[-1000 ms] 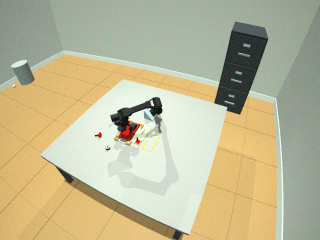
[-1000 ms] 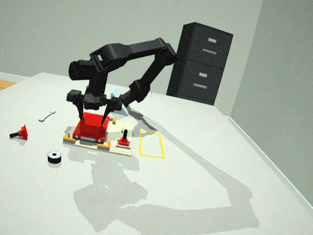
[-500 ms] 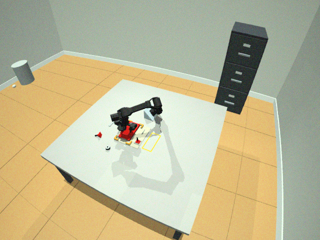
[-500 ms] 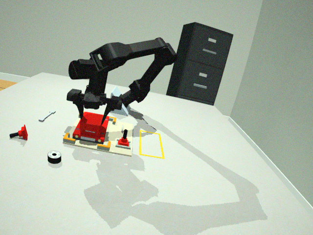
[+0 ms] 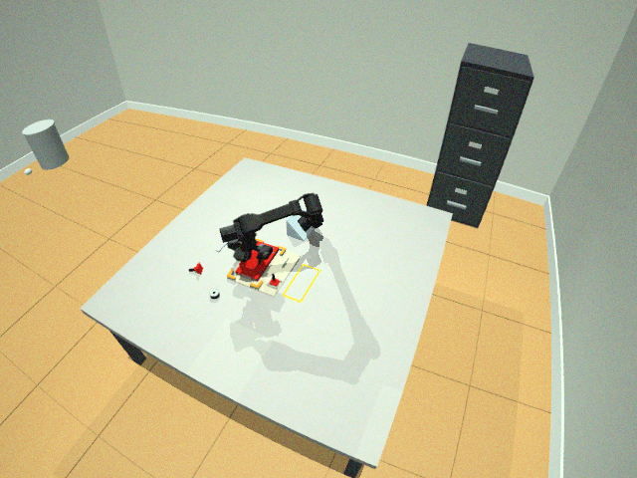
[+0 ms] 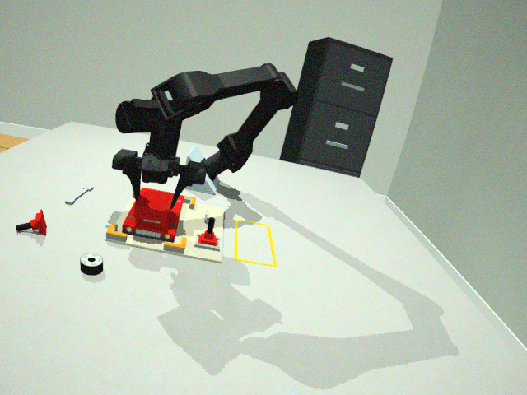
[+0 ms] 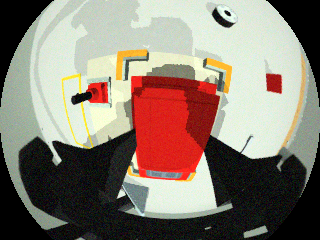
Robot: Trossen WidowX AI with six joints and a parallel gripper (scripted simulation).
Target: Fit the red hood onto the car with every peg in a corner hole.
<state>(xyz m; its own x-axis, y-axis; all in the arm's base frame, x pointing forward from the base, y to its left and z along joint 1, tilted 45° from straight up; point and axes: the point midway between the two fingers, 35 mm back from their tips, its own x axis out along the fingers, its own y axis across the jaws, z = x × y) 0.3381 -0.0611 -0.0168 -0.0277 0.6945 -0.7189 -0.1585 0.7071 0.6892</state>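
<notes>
The red hood (image 6: 159,198) (image 7: 172,125) is over the red chassis (image 6: 148,233) (image 5: 274,249), with its flat roof up. The chassis stands in the cream jig (image 6: 212,256) (image 7: 106,120) between orange corner brackets. My gripper (image 6: 154,204) (image 7: 172,134) is shut on the hood, one finger against each side. The hood sits low and close to the deck, and no clear gap shows under it. The pegs, corner holes and engine block are hidden, so I cannot tell whether the pegs are in the holes or the hood is fully flat.
A red part with a black pin (image 6: 208,239) (image 7: 97,93) stands on the jig, beside a yellow outline (image 6: 272,244). Another red part (image 6: 39,223) (image 5: 198,268), a wheel (image 6: 91,264) (image 7: 225,16) and a wrench (image 6: 79,195) lie on the table. A pale blue wedge (image 5: 295,228) stands behind.
</notes>
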